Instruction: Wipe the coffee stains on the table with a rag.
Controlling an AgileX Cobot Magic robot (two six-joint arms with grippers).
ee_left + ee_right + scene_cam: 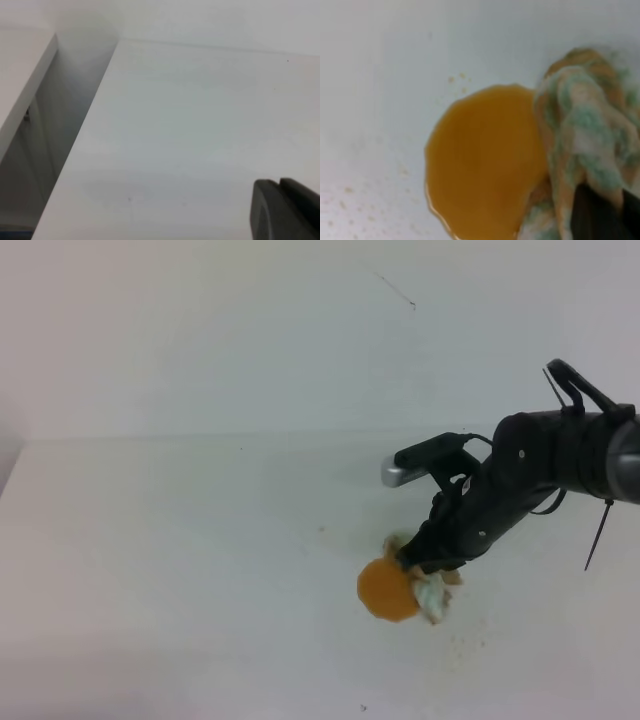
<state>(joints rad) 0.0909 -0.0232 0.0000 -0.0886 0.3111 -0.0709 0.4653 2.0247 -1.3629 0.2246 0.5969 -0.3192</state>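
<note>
My right gripper (428, 562) is clamped down on the rag (432, 592), pressing it onto the table (180, 540) right at the edge of the coffee stains (386, 590) — one orange-brown puddle sitting just left of the cloth and touching it. The rag's already soaked tan. Left gripper (285, 210) only peeks into its own camera, so I can't tell how its jaws stand.

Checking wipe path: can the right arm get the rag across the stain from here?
Probably yes. The right hand holds the rag touching the stain, with bare table beyond.
</note>
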